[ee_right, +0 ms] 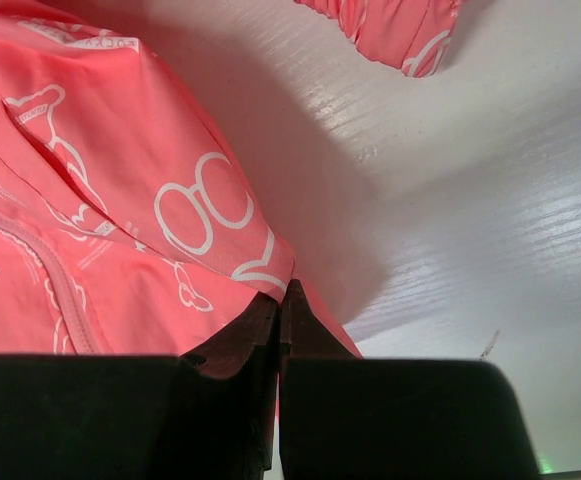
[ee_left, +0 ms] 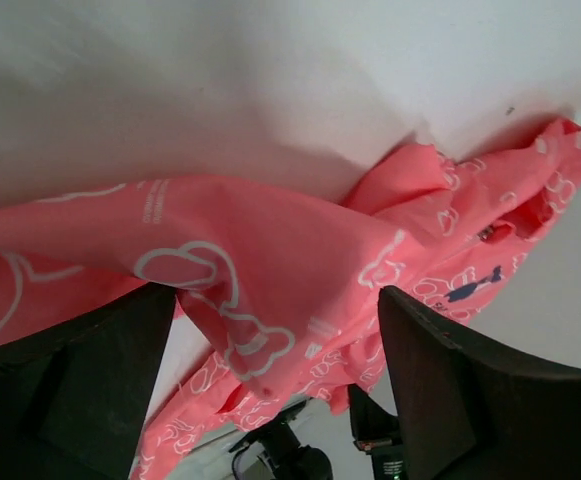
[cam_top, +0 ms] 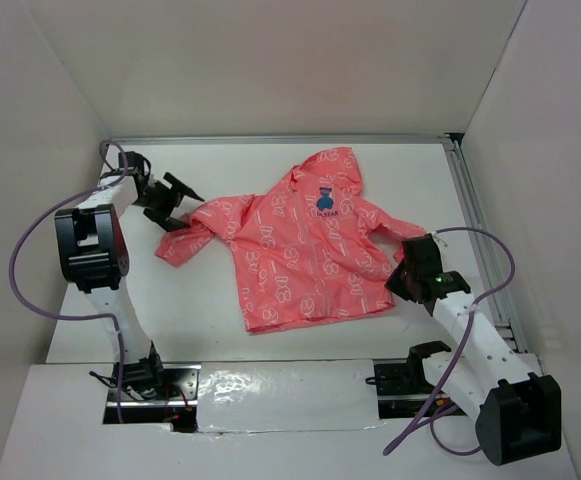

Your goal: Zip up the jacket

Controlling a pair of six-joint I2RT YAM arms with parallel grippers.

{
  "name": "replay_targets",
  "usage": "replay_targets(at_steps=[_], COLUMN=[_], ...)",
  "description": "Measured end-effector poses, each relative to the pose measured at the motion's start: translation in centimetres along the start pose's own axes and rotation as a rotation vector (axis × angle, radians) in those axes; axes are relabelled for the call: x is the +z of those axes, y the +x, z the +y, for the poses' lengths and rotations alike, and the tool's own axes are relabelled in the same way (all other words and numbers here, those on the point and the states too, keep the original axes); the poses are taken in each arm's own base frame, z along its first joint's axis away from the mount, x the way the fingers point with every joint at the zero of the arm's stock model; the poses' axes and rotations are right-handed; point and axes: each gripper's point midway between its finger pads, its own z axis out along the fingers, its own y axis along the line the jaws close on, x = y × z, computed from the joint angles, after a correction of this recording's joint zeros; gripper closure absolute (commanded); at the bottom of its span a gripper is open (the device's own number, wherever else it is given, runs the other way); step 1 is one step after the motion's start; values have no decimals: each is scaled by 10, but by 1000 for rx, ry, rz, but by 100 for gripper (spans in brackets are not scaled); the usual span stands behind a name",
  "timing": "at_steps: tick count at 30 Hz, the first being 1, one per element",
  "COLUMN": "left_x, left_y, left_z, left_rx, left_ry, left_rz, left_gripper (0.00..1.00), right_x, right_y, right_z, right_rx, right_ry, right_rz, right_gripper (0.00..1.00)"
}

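One white table (cam_top: 170,320) on my feed, coral-pink jacket (cam_top: 300,250) spread flat mid-table, hood toward the far wall, my left end effector (cam_top: 192,208) wide around one sleeve (cam_top: 185,242), my right end effector (ee_right: 280,300) pinched closed on the hem (ee_right: 220,270).

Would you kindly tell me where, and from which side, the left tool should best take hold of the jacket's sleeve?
Probably the raised bend midway along the sleeve, coming in from the left. It is raised and sticks out clear of the jacket body, its cuff pointing away from the open left tool. The tool's fingers stand either side of the fabric.
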Motion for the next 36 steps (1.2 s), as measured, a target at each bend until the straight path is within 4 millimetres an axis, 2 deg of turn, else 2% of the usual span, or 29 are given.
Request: replay_targets(at_steps=[1, 3, 4, 5, 8, 11, 13, 14, 15, 18, 20, 21, 22, 23, 24, 26, 27, 29, 30, 31, 32, 34, 35, 36], left_x=[6, 16, 19, 21, 27, 23, 11, -4, -5, -34, -57, -66, -73, -78, -81, -76, -69, -51, -41, -33, -28, -29, -32, -37], left_y=[3, 9, 11, 10, -1, -15, -25, -30, -30, -13, 10, 25, 37, 47, 50, 42, 34, 18, 10, 5, 1, -1, 1, 2], left_z=[3, 9, 10, 9, 2, -19, -40, -67, -69, -104, -124, -129, -130, -127, -118, -88, -67, -22, 4, 23, 43, 64, 65, 58], left_rx=[-12, -32, -35, -42, -38, -7, 36, 106, 110, 276, 392, 441, 471, 480, 474, 412, 364, 261, 197, 150, 98, 48, 47, 64], left_ry=[-15, -46, -57, -65, -77, -77, -79, -59, -58, -42, -15, -4, 2, -2, -21, -103, -161, -284, -359, -413, -468, -531, -536, -515], left_rz=[13, 36, 46, 52, 53, 13, -49, -130, -135, -278, -368, -395, -411, -421, -429, -440, -433, -387, -355, -330, -309, -281, -277, -284], left_gripper=[15, 41, 60, 100, 100, 100, 100, 100, 100, 100, 84, 73, 70, 62, 50, 39, 26, 19, 12, 11, 11, 5, 2, 1], right_x=[0, -1, -1, -1, -1, -2, -3, -4, -4, -3, -3, -3, -3, -3, -3, -2, -1, 1, 2, 3, 3, 2, 0, -3], right_y=[0, -1, -1, -1, -2, -3, -4, -5, -4, -4, -4, -4, -3, -3, -3, -1, 0, 4, 7, 10, 11, 14, 14, 13], right_z=[0, 1, 1, 1, 1, 2, 5, 6, 7, 7, 6, 6, 6, 6, 6, 6, 6, 4, 3, 1, 1, 1, 2, 4], right_rx=[1, 2, 2, 2, 5, 10, 13, 14, 14, 14, 13, 11, 9, 8, 5, -2, -5, -9, -16, -30, -30, -36, -42, -51], right_ry=[-1, -4, -4, -4, -4, -13, -26, -35, -40, -44, -41, -41, -40, -40, -39, -35, -32, -18, -9, 1, 5, 13, 13, 11], right_rz=[-2, -5, -7, -8, -11, -17, -25, -29, -32, -33, -35, -35, -34, -35, -34, -27, -21, -4, 8, 20, 20, 25, 20, 14], right_gripper=[100, 100, 100, 100, 100, 100, 100, 100, 100, 100, 100, 100, 100, 100, 100, 99, 95, 71, 46, 23, 23, 7, 0, 0])
